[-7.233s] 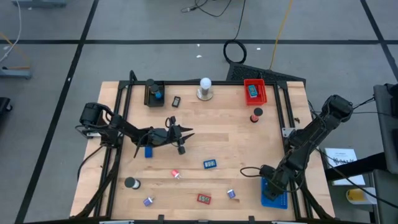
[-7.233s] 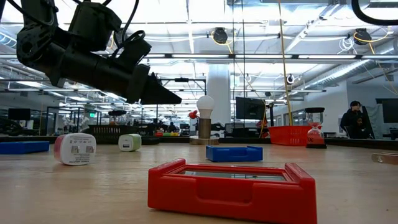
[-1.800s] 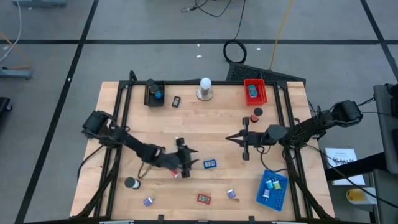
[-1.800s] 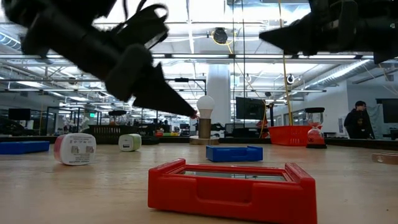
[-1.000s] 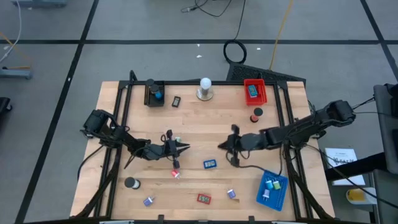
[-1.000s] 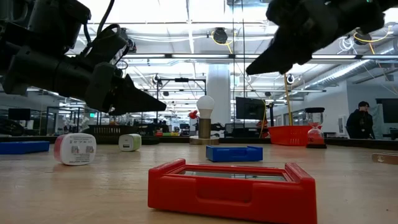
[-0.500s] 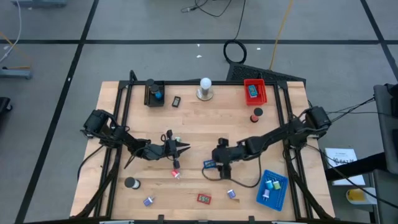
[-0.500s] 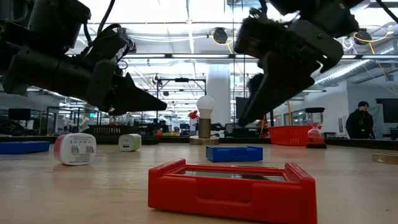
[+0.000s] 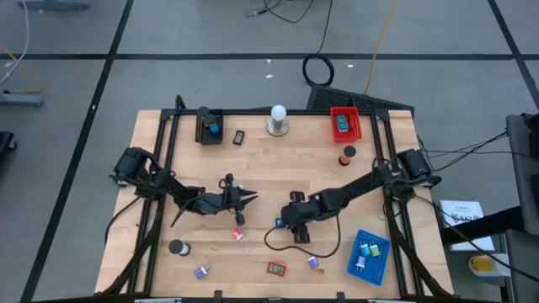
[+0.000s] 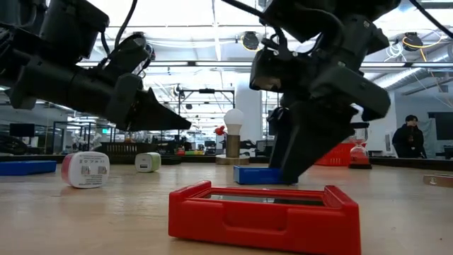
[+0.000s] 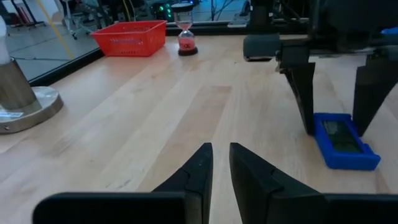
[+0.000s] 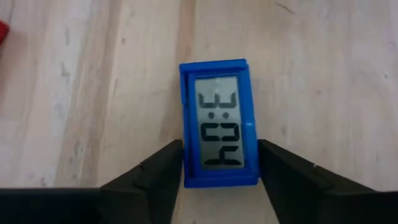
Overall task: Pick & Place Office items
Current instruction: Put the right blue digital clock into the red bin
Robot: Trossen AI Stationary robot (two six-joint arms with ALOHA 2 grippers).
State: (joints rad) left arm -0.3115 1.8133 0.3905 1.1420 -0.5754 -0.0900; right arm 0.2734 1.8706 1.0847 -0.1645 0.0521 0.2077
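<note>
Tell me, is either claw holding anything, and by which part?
Nothing lifted yet. The right claw straddles the blue clock's long sides on the table; the left claw is empty.

Both arms — left arm (image 9: 160,183) and right arm (image 9: 370,181) — are matte black, jointed, trailing black cables. Each gripper ends in two dark, wedge-shaped tapering fingers (image 11: 193,174).

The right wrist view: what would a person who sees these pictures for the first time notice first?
The small blue block with a grey digit display fills that view, lying flat on the wooden table between the right gripper's open fingers, near the table's middle. The left gripper hovers over the table's left half, nearly shut and empty. A blue tray lies at the front right corner.
</note>
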